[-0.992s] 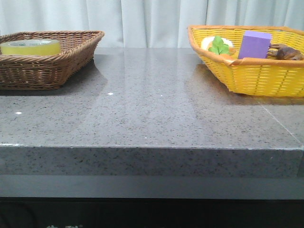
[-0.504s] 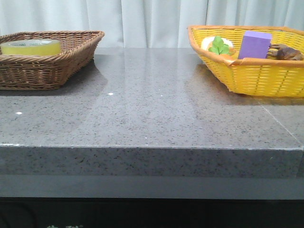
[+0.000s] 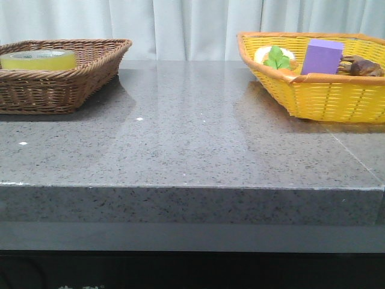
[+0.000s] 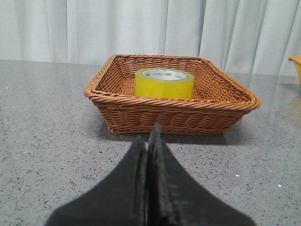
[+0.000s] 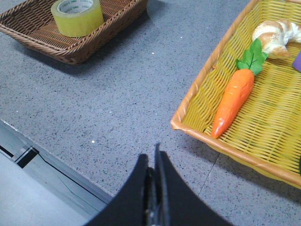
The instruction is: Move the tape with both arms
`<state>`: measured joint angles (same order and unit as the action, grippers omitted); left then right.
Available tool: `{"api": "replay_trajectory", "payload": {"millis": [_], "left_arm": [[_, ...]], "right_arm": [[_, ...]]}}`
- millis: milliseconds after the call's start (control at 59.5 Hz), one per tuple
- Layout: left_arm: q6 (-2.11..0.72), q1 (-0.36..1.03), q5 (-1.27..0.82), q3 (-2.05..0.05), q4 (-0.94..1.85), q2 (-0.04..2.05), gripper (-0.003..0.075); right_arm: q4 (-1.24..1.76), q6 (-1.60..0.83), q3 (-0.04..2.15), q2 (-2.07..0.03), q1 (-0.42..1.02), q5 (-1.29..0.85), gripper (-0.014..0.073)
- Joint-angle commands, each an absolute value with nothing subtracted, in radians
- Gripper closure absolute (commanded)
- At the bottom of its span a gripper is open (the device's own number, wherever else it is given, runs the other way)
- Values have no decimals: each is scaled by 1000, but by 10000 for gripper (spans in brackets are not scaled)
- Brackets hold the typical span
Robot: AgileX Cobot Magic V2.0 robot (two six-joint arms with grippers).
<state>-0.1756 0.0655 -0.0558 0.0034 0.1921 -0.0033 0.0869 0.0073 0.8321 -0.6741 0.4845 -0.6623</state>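
Observation:
The yellow tape (image 3: 38,59) lies flat in a brown wicker basket (image 3: 78,84) at the table's far left. It also shows in the left wrist view (image 4: 164,83) and the right wrist view (image 5: 77,16). My left gripper (image 4: 149,141) is shut and empty, low over the table a short way in front of the brown basket (image 4: 169,113). My right gripper (image 5: 153,162) is shut and empty, above the table's front edge, beside the yellow basket (image 5: 197,101). Neither arm shows in the front view.
A yellow wicker basket (image 3: 325,99) at the far right holds a purple block (image 3: 322,56), a toy carrot (image 5: 233,99), a croissant (image 5: 275,34) and a brown object (image 3: 361,65). A grey speckled table (image 3: 192,144) spans both baskets. White curtains hang behind.

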Motion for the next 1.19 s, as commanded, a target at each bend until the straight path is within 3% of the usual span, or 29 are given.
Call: {"api": "replay_trajectory", "payload": {"millis": [0, 1177], "left_arm": [[-92, 63, 34, 10, 114, -21, 741], [-19, 63, 34, 10, 63, -21, 741]], "right_arm": [[89, 0, 856, -674, 478, -591, 661], [89, 0, 850, -671, 478, -585, 661]]}}
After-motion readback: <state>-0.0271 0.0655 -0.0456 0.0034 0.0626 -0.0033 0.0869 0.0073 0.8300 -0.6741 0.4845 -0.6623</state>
